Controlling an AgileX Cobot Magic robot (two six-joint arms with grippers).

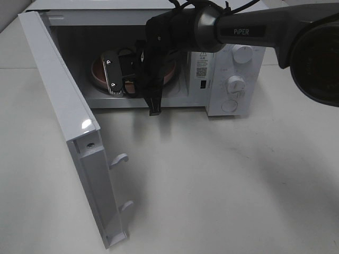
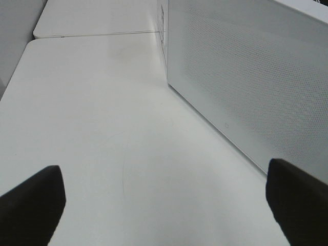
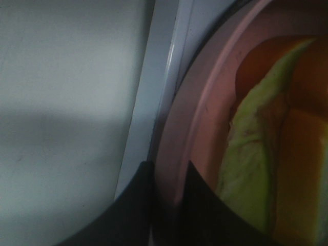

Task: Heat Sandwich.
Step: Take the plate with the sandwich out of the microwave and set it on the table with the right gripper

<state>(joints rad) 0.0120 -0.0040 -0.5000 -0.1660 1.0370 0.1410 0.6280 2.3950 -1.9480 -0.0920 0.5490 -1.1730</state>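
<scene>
The sandwich (image 3: pixel 248 154) shows orange-brown bread with green lettuce between and lies on a round pink plate (image 3: pixel 205 118) inside the open microwave (image 1: pixel 233 79). My right gripper (image 3: pixel 166 177) is shut on the plate's rim, one finger outside it and one inside, beside the sandwich. In the exterior high view my right arm (image 1: pixel 180 29) reaches into the cavity and hides the sandwich; only parts of the plate (image 1: pixel 97 69) show. My left gripper (image 2: pixel 164 210) stands open over bare table, with nothing between its fingers.
The microwave door (image 1: pixel 63 127) swings wide open to the left, its latch hooks (image 1: pixel 121 159) pointing to the right. Control knobs (image 1: pixel 235 83) sit on the right panel. Next to my left gripper is the microwave's perforated open door (image 2: pixel 246 77). White table (image 1: pixel 222 185) lies in front.
</scene>
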